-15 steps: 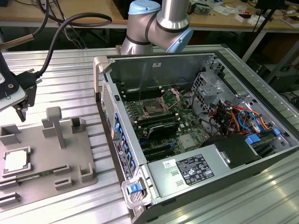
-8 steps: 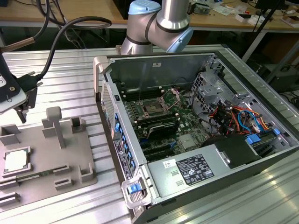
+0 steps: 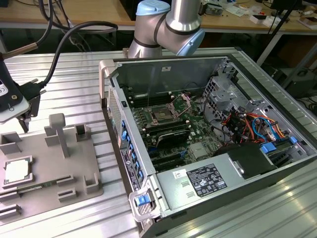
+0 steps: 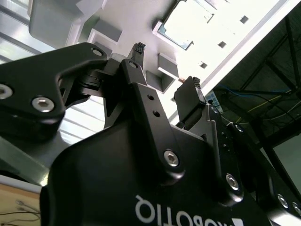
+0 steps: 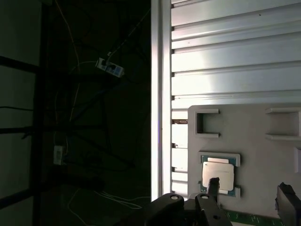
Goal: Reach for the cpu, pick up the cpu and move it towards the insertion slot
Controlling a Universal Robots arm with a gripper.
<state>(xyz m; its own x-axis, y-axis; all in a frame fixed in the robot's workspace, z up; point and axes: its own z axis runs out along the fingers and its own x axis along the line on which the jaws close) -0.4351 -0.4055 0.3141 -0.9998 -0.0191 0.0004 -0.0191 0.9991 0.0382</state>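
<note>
The cpu [image 3: 15,171] lies flat in a recess of the grey tray [image 3: 54,183] at the exterior view's left, its silvery top facing up. My gripper [image 3: 26,116] hangs above the tray's far end, a little beyond the cpu and apart from it. In both wrist views the gripper [image 4: 167,66] is open with nothing between its black fingers. One fingertip [image 5: 214,182] overlaps the cpu [image 5: 217,176] in the picture, and the cpu [image 4: 186,23] also shows bright beyond the fingertips. The insertion slot [image 3: 162,115] sits on the motherboard inside the open computer case, its metal frame raised.
The open computer case [image 3: 208,188] stands on the ribbed metal table [image 3: 74,74] at the exterior view's right, its side wall between tray and motherboard. Upright grey posts [image 3: 58,134] rise from the tray. A thick black cable [image 3: 64,39] trails from the wrist. The table edge [image 5: 156,94] runs beside the tray.
</note>
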